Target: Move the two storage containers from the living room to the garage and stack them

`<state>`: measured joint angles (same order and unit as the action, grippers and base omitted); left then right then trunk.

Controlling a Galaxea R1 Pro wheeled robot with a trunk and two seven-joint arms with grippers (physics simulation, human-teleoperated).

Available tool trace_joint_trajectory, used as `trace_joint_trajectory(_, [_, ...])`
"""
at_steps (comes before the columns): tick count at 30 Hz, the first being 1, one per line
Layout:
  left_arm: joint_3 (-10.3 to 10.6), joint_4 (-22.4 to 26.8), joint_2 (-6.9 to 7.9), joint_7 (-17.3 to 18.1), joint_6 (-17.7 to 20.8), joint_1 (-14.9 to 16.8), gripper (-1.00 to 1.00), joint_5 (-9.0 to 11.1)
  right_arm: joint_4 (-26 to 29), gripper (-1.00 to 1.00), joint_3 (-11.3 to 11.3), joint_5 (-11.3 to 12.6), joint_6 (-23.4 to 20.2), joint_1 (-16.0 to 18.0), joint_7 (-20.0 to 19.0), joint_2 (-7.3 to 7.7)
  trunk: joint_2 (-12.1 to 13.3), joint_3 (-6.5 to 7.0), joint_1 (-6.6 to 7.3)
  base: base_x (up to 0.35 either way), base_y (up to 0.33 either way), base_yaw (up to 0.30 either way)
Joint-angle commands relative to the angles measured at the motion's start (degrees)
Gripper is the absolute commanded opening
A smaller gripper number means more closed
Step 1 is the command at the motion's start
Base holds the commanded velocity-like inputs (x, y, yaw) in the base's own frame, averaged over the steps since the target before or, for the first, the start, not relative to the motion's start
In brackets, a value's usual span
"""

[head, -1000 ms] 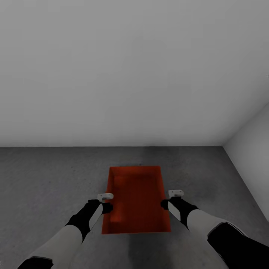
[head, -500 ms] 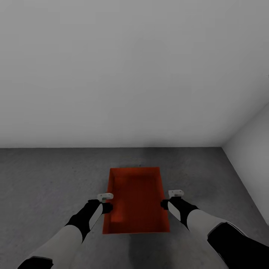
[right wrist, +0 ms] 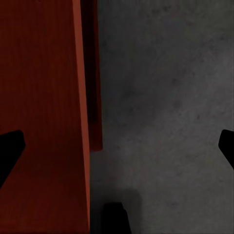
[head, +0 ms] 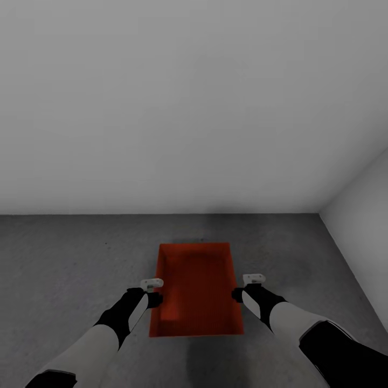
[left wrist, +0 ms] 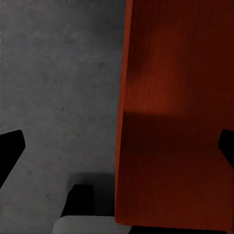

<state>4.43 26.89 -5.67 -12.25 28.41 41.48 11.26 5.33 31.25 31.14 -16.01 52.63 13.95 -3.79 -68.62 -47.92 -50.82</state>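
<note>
One red-orange storage container (head: 196, 288) lies open side up on top of the other one on the dark grey concrete floor (head: 70, 269) of the garage, close to the pale back wall. My left gripper (head: 155, 298) hangs at its left long wall and my right gripper (head: 236, 294) at its right long wall. Both are open. In the left wrist view the left gripper (left wrist: 118, 148) straddles the container's wall (left wrist: 170, 122) with its fingertips (left wrist: 9, 153) far apart. The right gripper (right wrist: 118, 146) stands the same way over the other wall (right wrist: 44, 97). A darker red strip (right wrist: 96, 97) runs just outside that wall, lower down.
The pale grey back wall (head: 188, 108) meets the floor just beyond the container. A side wall (head: 361, 226) closes the corner at the right. Bare concrete stretches to the left of the container.
The floor line and the container have slipped a little down the picture, so the camera has shifted slightly. The container looks slightly smaller. Both arms hold the same pose.
</note>
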Motion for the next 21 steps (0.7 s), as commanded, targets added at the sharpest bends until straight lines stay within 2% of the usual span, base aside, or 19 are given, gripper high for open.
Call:
trace_joint_trajectory(1, [0.4, 0.1, 0.05, -0.5, 0.2, 0.0, 1.0, 0.6, 0.1, 1.0, 0.5, 0.5, -0.3, 0.0, 0.3, 0.01, 0.4, 0.15, 0.22, 0.0, 0.0, 0.0])
trace_joint_trajectory(21, [0.4, 0.1, 0.05, -0.5, 0.2, 0.0, 1.0, 0.6, 0.1, 1.0, 0.5, 0.4, -0.3, 0.0, 0.3, 0.01, 8.4, 3.74, 4.62, 0.0, 0.0, 0.0])
